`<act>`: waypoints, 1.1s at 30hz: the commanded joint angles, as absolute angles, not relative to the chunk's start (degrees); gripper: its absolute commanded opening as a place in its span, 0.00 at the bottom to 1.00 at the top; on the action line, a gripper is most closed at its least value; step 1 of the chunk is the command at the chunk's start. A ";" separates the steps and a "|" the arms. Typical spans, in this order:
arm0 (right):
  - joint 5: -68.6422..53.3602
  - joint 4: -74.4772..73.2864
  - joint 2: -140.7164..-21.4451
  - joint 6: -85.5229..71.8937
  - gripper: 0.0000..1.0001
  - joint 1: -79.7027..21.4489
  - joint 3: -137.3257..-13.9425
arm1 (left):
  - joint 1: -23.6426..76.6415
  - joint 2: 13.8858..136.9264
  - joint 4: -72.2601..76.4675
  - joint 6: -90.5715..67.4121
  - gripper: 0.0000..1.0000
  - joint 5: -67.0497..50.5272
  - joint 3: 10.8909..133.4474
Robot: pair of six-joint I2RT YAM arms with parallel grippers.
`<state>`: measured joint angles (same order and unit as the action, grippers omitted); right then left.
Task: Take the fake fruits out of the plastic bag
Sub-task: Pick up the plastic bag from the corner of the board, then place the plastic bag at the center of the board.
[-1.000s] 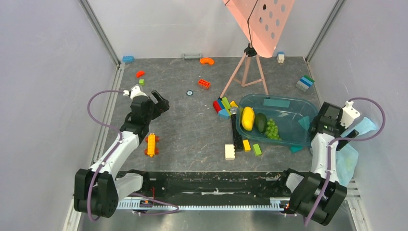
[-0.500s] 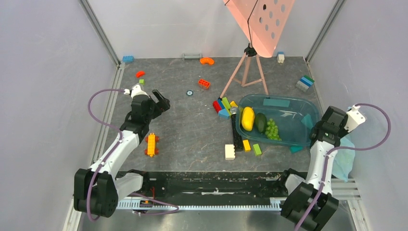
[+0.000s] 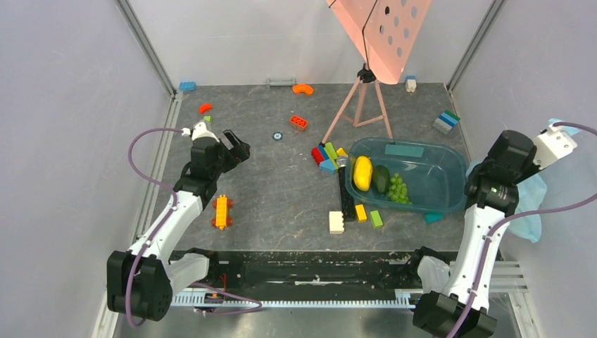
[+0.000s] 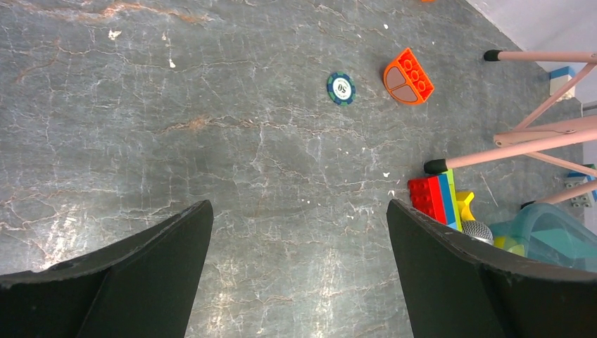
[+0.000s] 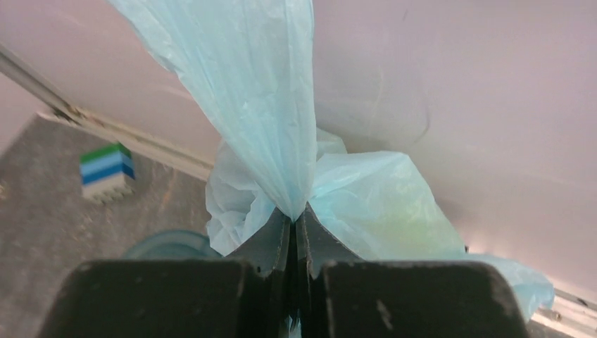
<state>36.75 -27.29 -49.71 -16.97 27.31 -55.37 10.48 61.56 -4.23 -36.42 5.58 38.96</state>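
Right arm up and swung out toward the right wall since a second ago, and the bag has come up off the table edge with it. Left arm has barely shifted.

Your right gripper (image 5: 294,215): fingers pressed together on a gathered fold of the plastic bag (image 5: 281,127). Thin light blue film fans upward from the pinch, and the rest billows behind it against the wall (image 5: 457,84). A faint yellow-green tinge shows through the lower bulge; you cannot tell what it is. From the top view the bag hangs beside the right forearm, off the right side of the table (image 3: 281,197).

Your left gripper (image 4: 299,232): fingers spread wide, nothing between them, hovering over bare table at the left. Ahead of it lie a poker chip (image 4: 341,89) and an orange brick (image 4: 407,66).

Fruits: a lemon (image 3: 362,172), a dark green fruit (image 3: 381,178) and green grapes (image 3: 398,189) lie side by side in the teal tub (image 3: 436,158), well apart from the bag. Coloured bricks are scattered around the tub's near and left sides.
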 commanded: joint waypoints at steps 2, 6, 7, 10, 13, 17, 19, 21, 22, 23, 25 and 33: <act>37.11 -27.25 -48.65 -13.92 0.00 26.98 -64.55 | 10.72 61.40 -3.68 -37.46 1.00 3.65 41.57; 30.86 -28.70 -48.50 -13.88 0.00 25.89 -67.64 | 10.72 61.26 -5.90 -37.19 1.00 3.77 42.90; 29.55 -28.89 -48.30 -14.05 0.00 25.48 -67.97 | 10.72 61.27 -6.60 -37.27 1.00 3.69 43.53; 24.09 -29.54 -47.31 -14.92 0.00 24.55 -68.47 | 10.72 61.40 -9.27 -37.95 1.00 3.53 45.25; 18.88 -30.25 -46.76 -15.91 0.00 23.46 -69.18 | 10.72 61.37 -12.36 -38.31 1.00 3.11 47.32; 14.10 -31.38 -46.77 -16.73 0.00 20.21 -70.86 | 10.72 59.62 -15.06 -38.24 1.00 2.88 48.42; 13.15 -31.82 -46.88 -17.04 0.00 18.02 -71.81 | 10.72 58.22 -15.74 -38.32 1.00 2.86 48.47; 12.83 -32.03 -47.02 -17.53 0.00 15.29 -72.44 | 10.72 56.95 -16.39 -38.15 1.00 2.89 48.58; 12.68 -32.16 -47.26 -17.70 0.00 14.08 -72.72 | 10.73 56.45 -16.88 -37.94 1.00 2.92 48.73; 12.36 -32.09 -47.48 -17.98 0.00 12.77 -72.85 | 10.72 55.95 -17.53 -37.82 1.00 2.88 48.93; 11.87 -32.12 -47.88 -18.23 0.00 10.15 -72.86 | 10.72 55.50 -18.61 -37.29 1.00 2.86 49.51; 11.19 -30.01 -46.79 -18.65 0.00 0.45 -71.37 | 10.72 54.23 -20.48 -36.31 1.00 1.47 49.92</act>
